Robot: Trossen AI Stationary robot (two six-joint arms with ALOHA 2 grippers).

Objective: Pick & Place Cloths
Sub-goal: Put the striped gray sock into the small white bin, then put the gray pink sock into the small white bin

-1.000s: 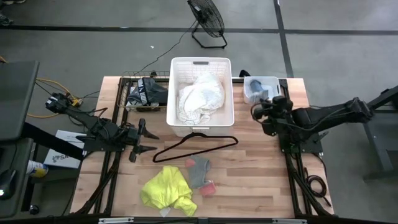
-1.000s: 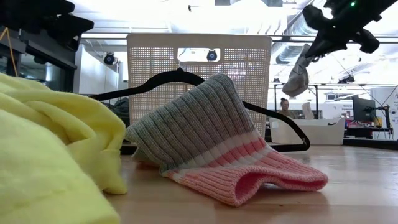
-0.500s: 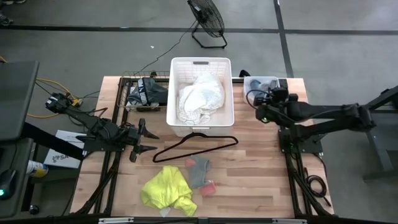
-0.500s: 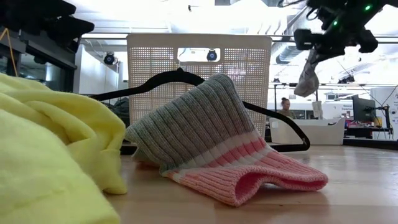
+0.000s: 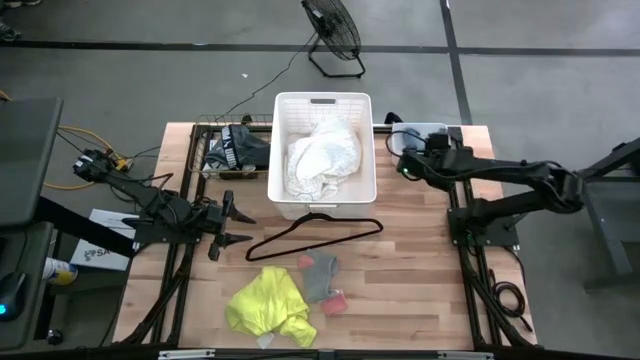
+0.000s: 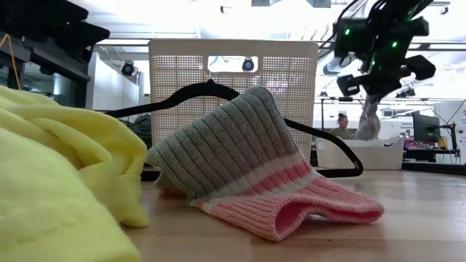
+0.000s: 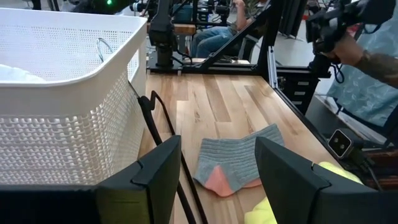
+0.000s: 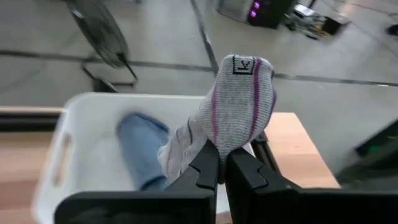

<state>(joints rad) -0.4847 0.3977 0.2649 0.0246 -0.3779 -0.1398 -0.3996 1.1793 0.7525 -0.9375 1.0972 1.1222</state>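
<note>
My right gripper (image 5: 405, 163) is shut on a grey sock with purple stripes (image 8: 239, 106). It hovers by the small white bin (image 8: 68, 124), which holds a blue cloth (image 8: 140, 152). In the low view the sock (image 6: 368, 120) hangs below the gripper (image 6: 373, 93). My left gripper (image 5: 240, 228) waits open near the table's left side, facing a grey-and-pink sock (image 7: 239, 162) that lies flat on the wood. A yellow cloth (image 5: 268, 305) lies at the near edge. A white cloth (image 5: 322, 160) fills the white basket (image 5: 280, 150). My right gripper pinches the grey striped sock between its two fingers at a bunched fold near the sock's middle (image 8: 217, 146). The sock is lifted clear of the table. In the low view it hangs straight down below the fingers, slack.
A thin black hanger (image 5: 310, 232) leans on the basket's near wall, its hook (image 7: 106, 46) over the rim. Dark cloths (image 5: 235, 148) sit in a wire tray at the far left. A floor fan (image 5: 333, 30) stands beyond the table. Bare wood lies at the near right.
My right gripper has swung toward the far edge at the small bin, staying shut on the sock. It has turned, and the sock now hangs lower and straighter below it.
</note>
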